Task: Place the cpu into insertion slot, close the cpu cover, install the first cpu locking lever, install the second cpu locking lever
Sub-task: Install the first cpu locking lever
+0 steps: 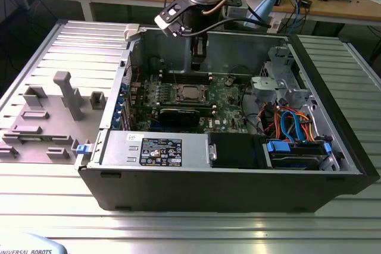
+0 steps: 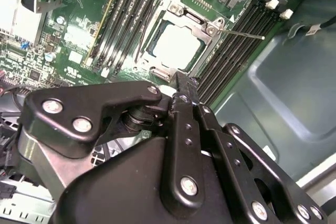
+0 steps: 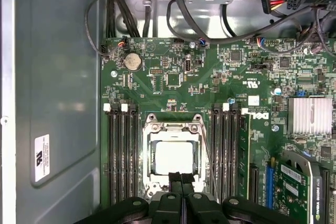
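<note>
My claw [image 3: 181, 176] hangs shut and empty, fingers pressed together, just above the near edge of the slot [image 3: 146, 146]. The cpu [image 3: 173, 157] lies in it, and the cover [image 3: 171, 127] lies flat around its top. Beyond, one lever [image 2: 242, 33] angles out over the memory slots [image 2: 247, 35].

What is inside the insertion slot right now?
The cpu lies there, its silver top showing through the cut-out of the cpu cover. The frame hides its edges; anything beneath is covered.
</note>
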Action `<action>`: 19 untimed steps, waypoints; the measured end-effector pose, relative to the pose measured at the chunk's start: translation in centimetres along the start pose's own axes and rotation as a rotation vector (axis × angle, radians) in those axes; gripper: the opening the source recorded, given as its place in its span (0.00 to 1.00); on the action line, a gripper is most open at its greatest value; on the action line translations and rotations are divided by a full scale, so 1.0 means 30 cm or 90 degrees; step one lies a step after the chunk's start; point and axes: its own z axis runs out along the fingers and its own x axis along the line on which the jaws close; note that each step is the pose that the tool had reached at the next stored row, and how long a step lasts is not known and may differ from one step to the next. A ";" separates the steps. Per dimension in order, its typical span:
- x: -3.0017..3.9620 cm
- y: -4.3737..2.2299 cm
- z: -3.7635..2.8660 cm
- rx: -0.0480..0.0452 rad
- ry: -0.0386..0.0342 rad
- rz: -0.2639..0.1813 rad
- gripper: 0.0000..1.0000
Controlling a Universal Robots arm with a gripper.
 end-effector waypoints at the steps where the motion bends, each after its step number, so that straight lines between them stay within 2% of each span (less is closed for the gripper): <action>1: 0.000 0.000 0.000 -0.0001 0.0002 0.000 0.11; 5: 0.000 0.000 -0.001 0.0000 0.0000 0.000 0.11; 8: 0.000 0.000 -0.001 0.0004 -0.0002 -0.019 0.11; 17: 0.000 0.000 -0.001 0.0027 -0.0011 -0.135 0.11; 19: 0.000 0.000 -0.001 0.0035 -0.0015 -0.178 0.11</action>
